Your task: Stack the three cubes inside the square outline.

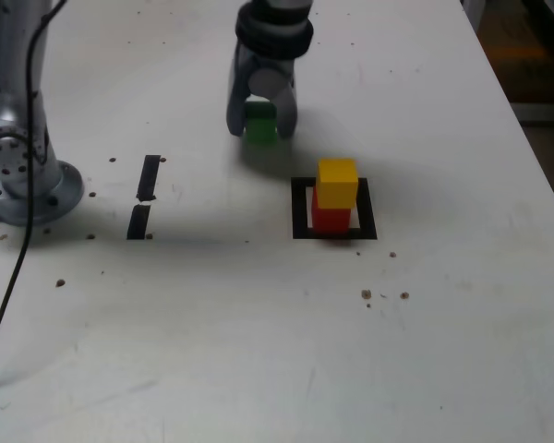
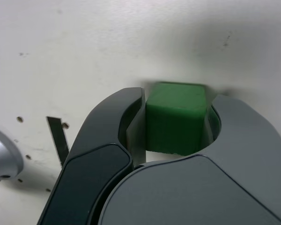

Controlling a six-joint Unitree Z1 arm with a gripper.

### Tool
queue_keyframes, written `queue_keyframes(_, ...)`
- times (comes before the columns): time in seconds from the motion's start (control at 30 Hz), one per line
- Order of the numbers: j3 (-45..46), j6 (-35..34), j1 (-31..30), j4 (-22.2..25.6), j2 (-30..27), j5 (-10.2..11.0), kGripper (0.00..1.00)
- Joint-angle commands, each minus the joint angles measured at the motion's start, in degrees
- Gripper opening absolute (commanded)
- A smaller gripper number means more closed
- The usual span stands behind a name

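My gripper [image 1: 260,127] reaches down over the white table and is shut on the green cube [image 1: 259,123]. In the wrist view both jaws press against the sides of the green cube [image 2: 176,117], which is held just off the table. The yellow cube [image 1: 337,182] sits on top of the red cube [image 1: 330,220], and this stack stands inside the square outline [image 1: 301,209] of black tape. The green cube is behind the outline and toward the exterior view's left of it.
Two short black tape strips [image 1: 145,197] lie toward the exterior view's left, near the arm's silver base [image 1: 18,157]. A dark cable [image 1: 9,277] runs down from the base. Small dark specks dot the table [image 1: 258,351]. The table's right edge borders a darker floor.
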Motion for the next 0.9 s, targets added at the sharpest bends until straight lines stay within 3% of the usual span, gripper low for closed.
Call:
queue_keyframes(0.0,-1.0,-0.8,-0.3,2.6,-2.1,0.5,0.18)
queue_keyframes(0.23,-9.0,-4.5,-3.4,15.5,-6.4,2.7,0.18)
queue_keyframes(0.47,-18.2,-7.2,-7.1,24.2,-8.3,2.5,0.18)
queue_keyframes(0.87,-26.6,-15.3,-15.8,28.8,-6.9,-1.1,0.17)
